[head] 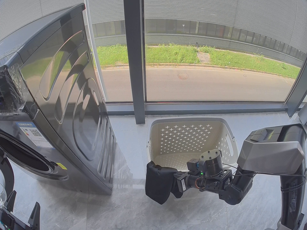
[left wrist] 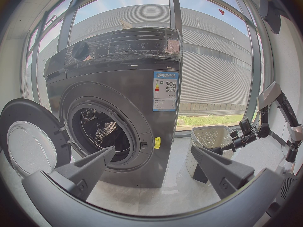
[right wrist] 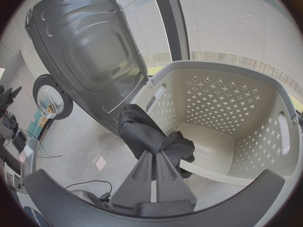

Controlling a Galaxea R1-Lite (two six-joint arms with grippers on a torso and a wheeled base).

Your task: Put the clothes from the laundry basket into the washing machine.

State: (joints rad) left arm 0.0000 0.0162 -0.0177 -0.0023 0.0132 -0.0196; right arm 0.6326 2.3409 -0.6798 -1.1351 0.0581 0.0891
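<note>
Right wrist view: right gripper (right wrist: 154, 156) pinches a black garment (right wrist: 140, 131) beside the laundry basket (right wrist: 221, 67) rim; left gripper (left wrist: 152, 149) gapes wide, facing the washing machine (left wrist: 132, 89).

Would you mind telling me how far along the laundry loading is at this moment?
The washing machine's door stands open and the laundry basket looks empty. The right gripper holds a black garment by the basket's rim; it has yet to reach the drum.

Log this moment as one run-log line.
right claw shut on black garment, hanging outside laundry basket near corner | left claw open, empty, facing washing machine | door open
</note>
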